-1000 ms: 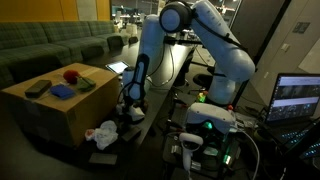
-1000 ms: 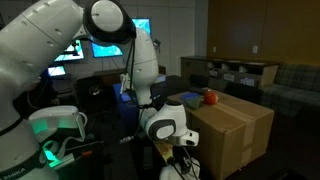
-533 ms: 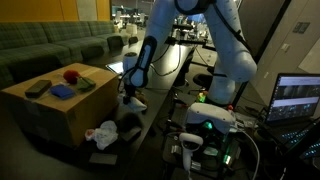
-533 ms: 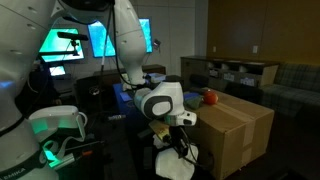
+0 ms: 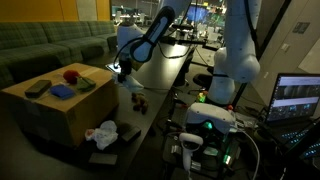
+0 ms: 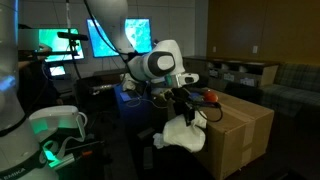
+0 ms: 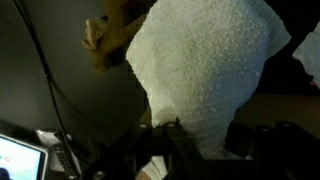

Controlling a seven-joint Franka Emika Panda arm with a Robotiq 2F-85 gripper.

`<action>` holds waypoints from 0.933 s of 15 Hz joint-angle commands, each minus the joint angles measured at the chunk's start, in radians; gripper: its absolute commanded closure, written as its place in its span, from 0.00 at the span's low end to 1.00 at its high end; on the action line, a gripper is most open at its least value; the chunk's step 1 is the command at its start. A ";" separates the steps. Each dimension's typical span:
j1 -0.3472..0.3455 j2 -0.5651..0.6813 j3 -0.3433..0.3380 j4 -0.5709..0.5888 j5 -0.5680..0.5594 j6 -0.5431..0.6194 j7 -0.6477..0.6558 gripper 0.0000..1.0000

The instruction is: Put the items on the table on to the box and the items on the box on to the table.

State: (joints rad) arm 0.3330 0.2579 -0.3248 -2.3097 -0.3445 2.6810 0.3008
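My gripper [image 5: 128, 77] is shut on a white towel [image 5: 134, 87] and holds it in the air beside the cardboard box [image 5: 55, 115]. In an exterior view the towel [image 6: 184, 134] hangs below the gripper [image 6: 186, 108], in front of the box [image 6: 240, 125]. In the wrist view the towel [image 7: 205, 60] fills the middle, between the fingers [image 7: 205, 138]. On the box lie a red item [image 5: 71, 73], a blue item, a green item and a dark flat item [image 5: 37, 88]. The red item also shows in an exterior view [image 6: 210, 97].
Another white crumpled cloth [image 5: 101, 133] and a dark item [image 5: 129, 132] lie on the low table by the box. A small dark object [image 5: 141, 105] lies farther back. A laptop [image 5: 300, 98] and lit electronics [image 5: 205, 130] stand beside the robot base. A sofa [image 5: 50, 45] is behind the box.
The arm has risen from low over the table to box-top height, lifting the white towel with it. The items on the box have not moved.
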 commanded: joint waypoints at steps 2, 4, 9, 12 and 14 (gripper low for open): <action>-0.063 -0.071 0.095 0.124 -0.113 -0.138 0.102 0.87; -0.093 -0.045 0.137 0.205 -0.121 -0.168 0.113 0.87; -0.137 0.095 0.190 0.411 -0.115 -0.175 0.099 0.87; -0.142 0.208 0.184 0.530 -0.098 -0.175 0.083 0.87; -0.140 0.280 0.171 0.596 -0.097 -0.177 0.080 0.87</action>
State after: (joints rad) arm 0.2039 0.4154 -0.1536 -1.8593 -0.4352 2.5248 0.3828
